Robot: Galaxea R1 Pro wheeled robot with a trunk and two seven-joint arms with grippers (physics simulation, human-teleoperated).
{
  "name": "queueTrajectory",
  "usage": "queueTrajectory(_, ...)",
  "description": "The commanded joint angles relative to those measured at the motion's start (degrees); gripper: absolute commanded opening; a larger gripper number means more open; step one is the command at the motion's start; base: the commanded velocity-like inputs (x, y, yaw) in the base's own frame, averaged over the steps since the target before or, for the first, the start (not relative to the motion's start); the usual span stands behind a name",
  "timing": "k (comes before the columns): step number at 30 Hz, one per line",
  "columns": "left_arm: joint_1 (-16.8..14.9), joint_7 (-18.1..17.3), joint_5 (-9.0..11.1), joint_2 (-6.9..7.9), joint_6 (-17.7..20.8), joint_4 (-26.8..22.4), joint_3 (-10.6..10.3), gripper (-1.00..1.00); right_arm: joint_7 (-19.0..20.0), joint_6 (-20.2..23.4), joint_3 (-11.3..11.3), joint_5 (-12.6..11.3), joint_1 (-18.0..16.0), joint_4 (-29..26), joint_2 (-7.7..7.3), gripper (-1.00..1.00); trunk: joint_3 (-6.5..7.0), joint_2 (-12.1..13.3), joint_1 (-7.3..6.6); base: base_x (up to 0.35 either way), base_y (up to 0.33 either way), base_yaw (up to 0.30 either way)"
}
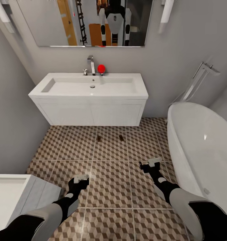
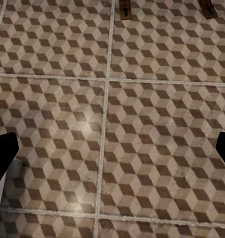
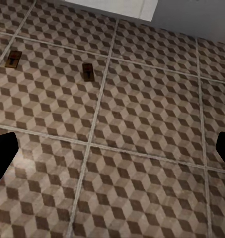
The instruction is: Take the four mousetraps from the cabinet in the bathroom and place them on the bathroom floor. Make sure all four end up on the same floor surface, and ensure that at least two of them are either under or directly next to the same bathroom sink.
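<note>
Traps: two mousetraps point(image 1: 98, 138) point(image 1: 121, 137) lie flat on the floor point(image 1: 110, 187), ahead of both claws, just in front of the sink point(image 1: 90, 87).
Handling: likely light, stiff wooden boards; best pinched across the long edges, clear of the wire.
Left claw point(image 1: 80, 178): open, empty, above the tiles.
Right claw point(image 1: 150, 164): open, empty, near the bathtub point(image 1: 200, 147).
Surface: hard patterned tile, probably smooth.
Room: narrow.

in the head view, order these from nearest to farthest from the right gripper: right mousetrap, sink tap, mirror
1. The right mousetrap, on the tiles just ahead of the right gripper.
2. The tap, at the back of the sink.
3. The mirror, on the wall above.
</note>
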Motion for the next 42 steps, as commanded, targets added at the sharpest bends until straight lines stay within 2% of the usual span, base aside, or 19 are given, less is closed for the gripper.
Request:
queueTrajectory(1,-0.1,0.1,0.5,-0.03,-0.2,0.1,-0.5,1.00,-0.3,-0.1,0.3,0.3,0.0,0.1,-0.04,1.00,0.13,0.4,-0.21,0.000,0.000,0.000)
queueTrajectory(42,-0.1,0.1,0.5,-0.03,-0.2,0.2,-0.5,1.00,-0.1,-0.4,0.3,0.3,0.0,0.1,0.08,1.00,7.50,16.8,-9.22,0.000,0.000,0.000)
